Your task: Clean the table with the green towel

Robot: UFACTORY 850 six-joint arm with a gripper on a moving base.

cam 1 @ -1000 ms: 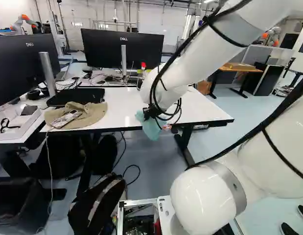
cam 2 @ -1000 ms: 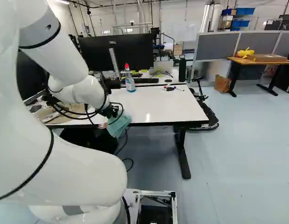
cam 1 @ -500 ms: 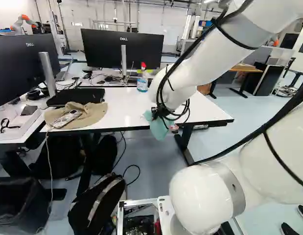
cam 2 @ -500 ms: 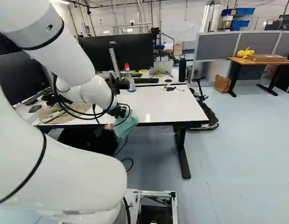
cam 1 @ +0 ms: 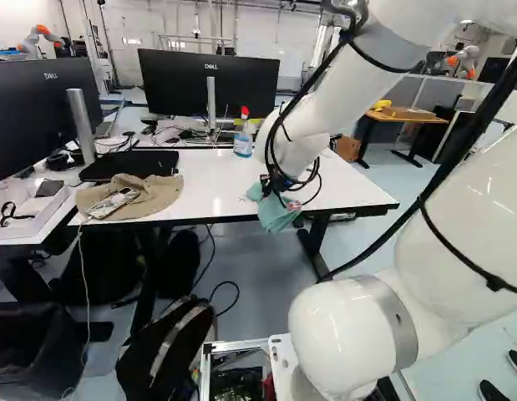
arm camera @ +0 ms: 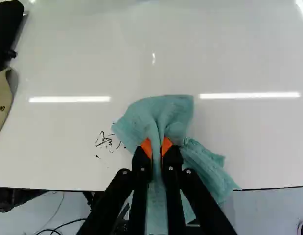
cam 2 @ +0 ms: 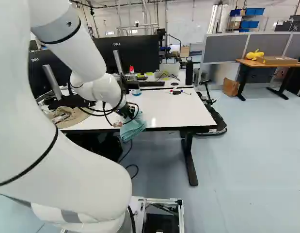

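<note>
In the left base view my gripper (cam 1: 275, 182) is at the front edge of the white table (cam 1: 210, 180), largely behind cables. The green towel (cam 1: 276, 214) hangs from it over that edge. From the wrist camera, my gripper (arm camera: 157, 148) is shut on the bunched green towel (arm camera: 163, 113), cloth pinched between its orange pads. Part of the towel spreads on the tabletop ahead of the fingers, and part droops past the edge. Black scribbled marks (arm camera: 106, 141) lie on the table right beside the towel. In the right base view the towel (cam 2: 133, 127) also shows at the edge.
A spray bottle (cam 1: 243, 134) stands at the table's back, near a monitor (cam 1: 210, 83). A tan cap (cam 1: 131, 197) and a black case (cam 1: 131, 164) lie on the table's left part. A backpack (cam 1: 166, 351) is on the floor. Another robot (cam 1: 39, 40) stands far off.
The arm has shifted, carrying the towel toward the right in the right base view; in the left base view it went right, then slightly up. The base has not moved.
</note>
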